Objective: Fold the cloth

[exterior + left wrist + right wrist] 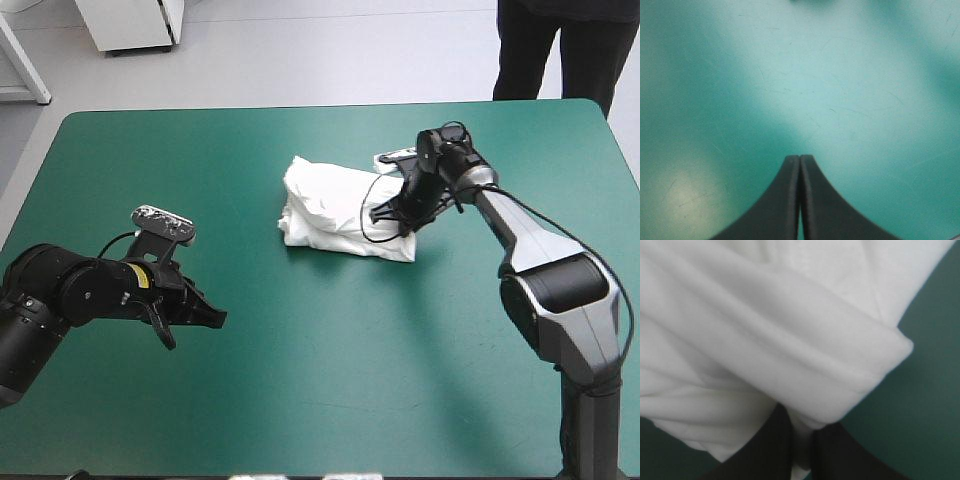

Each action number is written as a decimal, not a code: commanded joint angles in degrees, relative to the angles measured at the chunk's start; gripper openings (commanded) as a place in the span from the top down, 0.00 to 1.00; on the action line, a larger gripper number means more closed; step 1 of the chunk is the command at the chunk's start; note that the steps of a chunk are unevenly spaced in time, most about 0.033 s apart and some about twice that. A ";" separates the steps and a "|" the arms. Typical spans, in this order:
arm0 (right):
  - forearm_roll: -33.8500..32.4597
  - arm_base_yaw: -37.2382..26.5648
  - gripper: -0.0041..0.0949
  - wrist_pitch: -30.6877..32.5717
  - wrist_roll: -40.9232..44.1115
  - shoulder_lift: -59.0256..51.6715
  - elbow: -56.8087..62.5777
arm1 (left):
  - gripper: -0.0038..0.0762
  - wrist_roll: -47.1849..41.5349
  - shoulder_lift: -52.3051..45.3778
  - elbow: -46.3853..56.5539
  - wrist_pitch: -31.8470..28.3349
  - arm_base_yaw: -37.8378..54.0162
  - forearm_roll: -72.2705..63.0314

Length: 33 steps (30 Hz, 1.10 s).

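the t-shirt (pixel 335 210) lies as a folded white bundle on the table's far half, abt mid-width. my right gripper (pixel 395 212) is at its right end, black fingers (pixel 775 450) all but closed w/ a fold of white cloth pinched between them. a thick rolled hem sits just ahead of the tips. my left gripper (pixel 205 318) is clenched on nothing, tips meeting in one arch, well up over bare cover toward the near left, well apart from the shirt.

step, i'd judge: late in the fold. the bundle's compact w/ layers stacked, and i'm moving the cloth by this end. next move prob calls for a gentle let-go w/o dragging the top layer, or a short carry across if one more fold is wanted; can't tell which.

surface: teal-green cover (pixel 320 400) is flat w/ faint scratches, prob smooth enough for the bundle to slide. there's bare cover on every side of it, so room to work.
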 commanded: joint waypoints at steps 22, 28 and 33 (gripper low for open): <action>-8.48 -37.62 0.98 1.52 -0.93 -20.34 18.78 | 0.96 0.88 -1.01 -1.35 -1.81 0.11 -0.74; -7.77 -38.80 0.97 1.65 0.73 -20.34 18.78 | 0.96 0.88 -1.01 -1.35 -1.81 0.11 -0.74; -6.04 -38.80 0.80 1.74 0.87 -20.71 18.78 | 0.96 0.88 -1.01 -1.35 -1.81 0.11 -0.74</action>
